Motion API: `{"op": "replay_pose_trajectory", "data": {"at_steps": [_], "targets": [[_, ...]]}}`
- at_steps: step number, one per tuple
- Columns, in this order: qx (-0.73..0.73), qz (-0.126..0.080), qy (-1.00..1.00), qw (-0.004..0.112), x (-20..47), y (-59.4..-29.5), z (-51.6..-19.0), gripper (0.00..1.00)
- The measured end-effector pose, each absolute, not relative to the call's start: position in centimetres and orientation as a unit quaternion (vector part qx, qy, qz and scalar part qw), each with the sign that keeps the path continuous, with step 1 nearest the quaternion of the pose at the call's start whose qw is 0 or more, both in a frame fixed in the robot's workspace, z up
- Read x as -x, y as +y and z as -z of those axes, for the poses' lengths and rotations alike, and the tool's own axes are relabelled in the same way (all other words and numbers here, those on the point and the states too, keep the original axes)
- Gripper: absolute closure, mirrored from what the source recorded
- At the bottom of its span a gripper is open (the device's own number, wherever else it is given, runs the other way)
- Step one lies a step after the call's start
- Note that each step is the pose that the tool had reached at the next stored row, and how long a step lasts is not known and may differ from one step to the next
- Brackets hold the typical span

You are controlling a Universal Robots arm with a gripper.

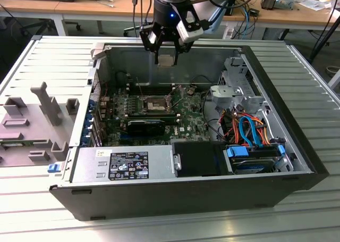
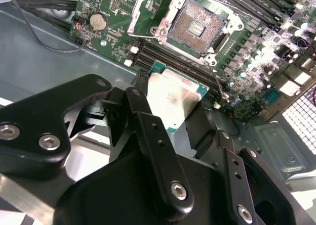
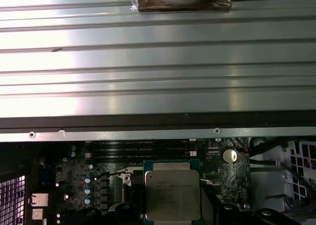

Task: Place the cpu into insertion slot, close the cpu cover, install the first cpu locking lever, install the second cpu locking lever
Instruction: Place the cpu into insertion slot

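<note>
The cpu [image 1: 166,60] hangs in the air well above the insertion slot [image 1: 154,102], touching nothing but the gripper [image 1: 166,51]. Its dull metal top shows in both wrist views [image 2: 173,99] [image 3: 173,195]. The black fingers [image 2: 143,118] are clenched on its opposite edges and hold it roughly flat.

In the second wrist view the slot [image 2: 195,24] lies open and empty, its dark contact field bare. The chip is not over it but off to one side, above the long memory slots [image 2: 163,49] that run just beside the socket. The cpu cover [image 2: 138,12] seems swung up off the slot and stands at its edge, so the opening is free. A thin wire lever [image 2: 218,81] slants away from one corner of the slot, apparently unlatched.

Around the slot spreads the green motherboard [image 1: 186,114], with a coin battery [image 2: 98,21] near the slot on the cover's side. All of it sits in the open computer case [image 1: 297,146].

The step in hand is, by my reading, the first one: getting the cpu into the slot. Cover and levers are not yet closed. Seating the chip calls for bringing it squarely over the slot, edges parallel to the silver rim and corners matched. It must go down level, without sliding across the contacts or catching the raised cover or lever.
</note>
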State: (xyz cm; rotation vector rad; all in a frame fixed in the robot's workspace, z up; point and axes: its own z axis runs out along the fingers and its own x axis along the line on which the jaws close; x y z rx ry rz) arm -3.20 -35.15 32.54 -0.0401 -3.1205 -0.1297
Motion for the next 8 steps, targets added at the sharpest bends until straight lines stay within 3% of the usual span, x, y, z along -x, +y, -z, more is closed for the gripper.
{"op": "replay_pose_trajectory", "data": {"at_steps": [8], "targets": [[0.013, 0.042, -0.999, 0.009, 3.2, -35.2, -32.39, 0.46]]}}
